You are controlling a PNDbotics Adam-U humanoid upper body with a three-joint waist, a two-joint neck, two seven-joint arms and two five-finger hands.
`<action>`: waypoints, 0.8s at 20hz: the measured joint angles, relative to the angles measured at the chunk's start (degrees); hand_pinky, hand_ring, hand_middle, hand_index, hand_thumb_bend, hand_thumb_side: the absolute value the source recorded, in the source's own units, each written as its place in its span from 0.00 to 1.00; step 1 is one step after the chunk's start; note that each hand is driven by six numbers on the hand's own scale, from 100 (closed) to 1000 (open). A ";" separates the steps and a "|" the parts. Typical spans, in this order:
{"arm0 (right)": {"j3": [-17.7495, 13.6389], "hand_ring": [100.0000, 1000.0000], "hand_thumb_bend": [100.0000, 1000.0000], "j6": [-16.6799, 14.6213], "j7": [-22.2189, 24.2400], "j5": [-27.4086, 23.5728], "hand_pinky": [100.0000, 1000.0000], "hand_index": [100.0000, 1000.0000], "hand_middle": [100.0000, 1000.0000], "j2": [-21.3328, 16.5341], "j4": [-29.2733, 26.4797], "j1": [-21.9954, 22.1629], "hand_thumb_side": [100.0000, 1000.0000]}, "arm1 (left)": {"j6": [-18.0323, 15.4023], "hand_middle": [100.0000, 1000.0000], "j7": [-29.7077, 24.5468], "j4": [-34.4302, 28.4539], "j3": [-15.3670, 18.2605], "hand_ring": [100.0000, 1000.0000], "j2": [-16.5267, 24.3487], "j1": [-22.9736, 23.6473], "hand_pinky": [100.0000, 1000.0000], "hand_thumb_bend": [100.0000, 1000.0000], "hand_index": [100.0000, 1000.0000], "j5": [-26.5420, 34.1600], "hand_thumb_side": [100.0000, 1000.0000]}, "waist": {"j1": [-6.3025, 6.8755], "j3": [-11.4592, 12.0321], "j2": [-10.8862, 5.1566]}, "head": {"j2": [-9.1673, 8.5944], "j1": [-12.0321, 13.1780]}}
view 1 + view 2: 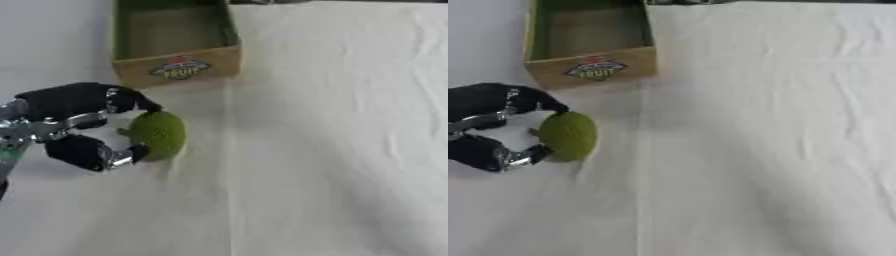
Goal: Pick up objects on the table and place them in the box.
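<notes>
White cloth covered the whole desk (350,150), with soft wrinkles running across it. On the cloth, near the left side, sat a round green thing (160,135) that looked like a bumpy fruit with a little stem. It looked light and probably a bit soft or fuzzy, not slippery, so it should not break easily. Being round, it could roll away, so the best place to hold it was around its fat middle, with fingers on both sides.

The left hand (83,125) was right beside the fruit, on its left. Its dark fingers were curled around the fruit, one part touching the top and one part touching the bottom, like a pinch. The fruit seemed to be still down on the cloth.

Farther back stood the cardboard box (179,69) with a fruit label, close by and open on top. The right hand was not seen.
</notes>
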 measured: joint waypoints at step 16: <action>0.36 0.60 0.00 0.29 0.69 -0.62 0.79 0.72 0.56 0.65 0.00 0.17 0.41 | 2.47 0.81 2.90 5.49 1.71 0.93 -4.34 -0.19 0.86 0.26 0.97 -7.10 0.72 | 0.03 -0.01 0.00 | -0.01 -0.38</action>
